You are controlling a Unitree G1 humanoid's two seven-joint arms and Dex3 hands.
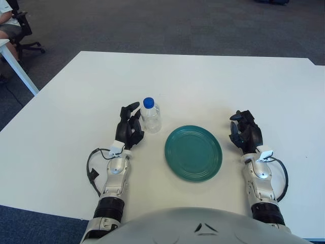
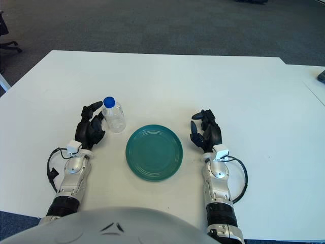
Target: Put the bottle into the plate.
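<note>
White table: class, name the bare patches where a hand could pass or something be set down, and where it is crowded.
Bare: the white table beyond the bottle and green plate, and between plate and right hand. Crowded: the left hand sits close beside the bottle, just left of the plate.

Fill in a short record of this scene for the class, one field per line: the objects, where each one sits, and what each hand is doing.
bottle: upright on the table, blue cap on, left of the plate, not in it
plate: green, holds nothing, between the two hands
left hand: right beside the bottle, fingers open, not gripping it
right hand: right of the plate, holds nothing
task state: bottle not yet moved into the plate
</note>
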